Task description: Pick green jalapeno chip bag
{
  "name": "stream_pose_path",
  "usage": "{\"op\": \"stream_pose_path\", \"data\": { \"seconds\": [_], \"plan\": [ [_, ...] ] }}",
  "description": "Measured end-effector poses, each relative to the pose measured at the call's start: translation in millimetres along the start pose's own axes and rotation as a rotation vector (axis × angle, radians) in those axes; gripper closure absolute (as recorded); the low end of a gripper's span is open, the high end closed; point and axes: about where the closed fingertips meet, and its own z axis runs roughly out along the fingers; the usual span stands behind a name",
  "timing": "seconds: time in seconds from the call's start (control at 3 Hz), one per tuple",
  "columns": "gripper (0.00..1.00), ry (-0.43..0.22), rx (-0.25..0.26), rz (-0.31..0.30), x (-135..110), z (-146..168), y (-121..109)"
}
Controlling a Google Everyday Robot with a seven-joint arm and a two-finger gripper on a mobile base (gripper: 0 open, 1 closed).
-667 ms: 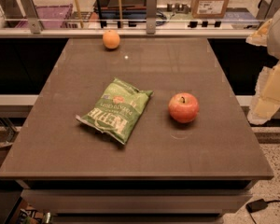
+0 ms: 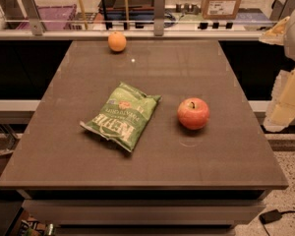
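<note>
The green jalapeno chip bag [image 2: 121,116] lies flat on the brown table [image 2: 152,166], left of centre, with its white lettering facing up and a small orange-red emblem near its far end. The pale arm with my gripper [image 2: 286,101] hangs off the table's right edge, far to the right of the bag and well above it, touching nothing.
A red apple [image 2: 193,113] stands on the table to the right of the bag. An orange [image 2: 117,42] sits near the far edge. Behind the table runs a rail with shelves, a purple crate [image 2: 49,14] and a cardboard box [image 2: 222,0].
</note>
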Motion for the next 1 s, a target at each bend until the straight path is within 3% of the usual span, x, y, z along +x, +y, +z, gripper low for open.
{"op": "stream_pose_path", "data": {
  "seconds": [0.67, 1.0],
  "plan": [
    [0.0, -0.048, 0.059, -0.264, -28.9, -13.6, 13.4],
    [0.0, -0.092, 0.067, -0.467, -56.4, -13.0, 14.7]
  ]
}}
